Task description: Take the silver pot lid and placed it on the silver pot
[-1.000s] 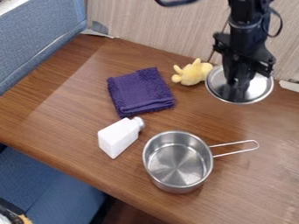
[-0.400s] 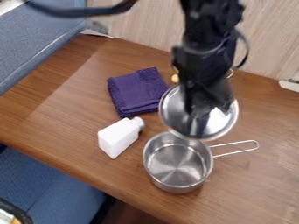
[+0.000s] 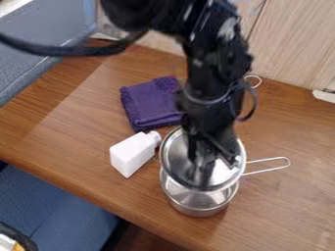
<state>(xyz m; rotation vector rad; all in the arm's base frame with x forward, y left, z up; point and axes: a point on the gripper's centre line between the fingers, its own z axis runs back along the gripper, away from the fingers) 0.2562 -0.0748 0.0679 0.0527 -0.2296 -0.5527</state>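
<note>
Gripper (image 3: 210, 164) is pointing down, holding the lid (image 3: 174, 157) over the pot (image 3: 198, 205) and hiding the lid's middle; the lid is hiding the pot's far edge

Glossy metal lid (image 3: 173, 159), smooth metal pot (image 3: 196, 201).

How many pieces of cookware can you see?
2: a round silver metal pot near the wooden table's edge, and a round silver metal lid above it. The black arm may hide more.
</note>
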